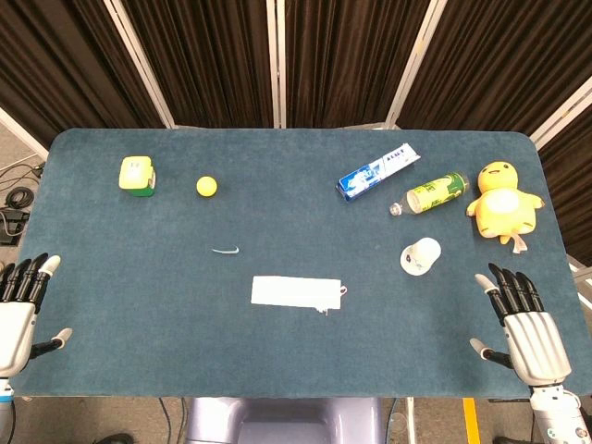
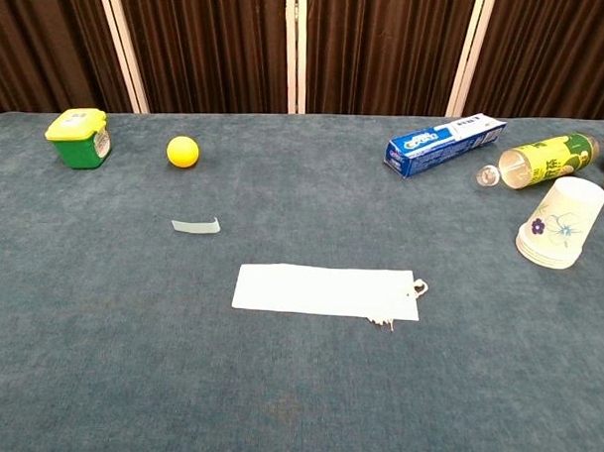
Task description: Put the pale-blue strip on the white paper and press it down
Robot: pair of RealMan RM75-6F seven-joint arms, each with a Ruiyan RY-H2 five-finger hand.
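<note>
the fingers point(image 1: 30, 271) of the left hand point(image 1: 18, 314) are straight and apart, holding nothing, at the near left edge of the table point(image 1: 111, 305). the right hand point(image 1: 529, 328) is the same at the near right edge: fingers spread, empty. both hands show only in the head view.

the pale-blue strip point(image 2: 195, 225) lies on the cloth, a little curled at one end, near the white paper point(image 2: 325, 290) but apart from it, toward the far left of it. the paper lies flat in the middle of the table.

further out are a yellow ball point(image 2: 183, 150), a green box with yellow lid point(image 2: 77, 138), a toothpaste box point(image 2: 446, 144), a bottle point(image 2: 544, 160), a paper cup point(image 2: 562, 224) and a yellow plush toy point(image 1: 504, 199).

i judge the task is not started: the strip is not picked, not placed, not pressed.
</note>
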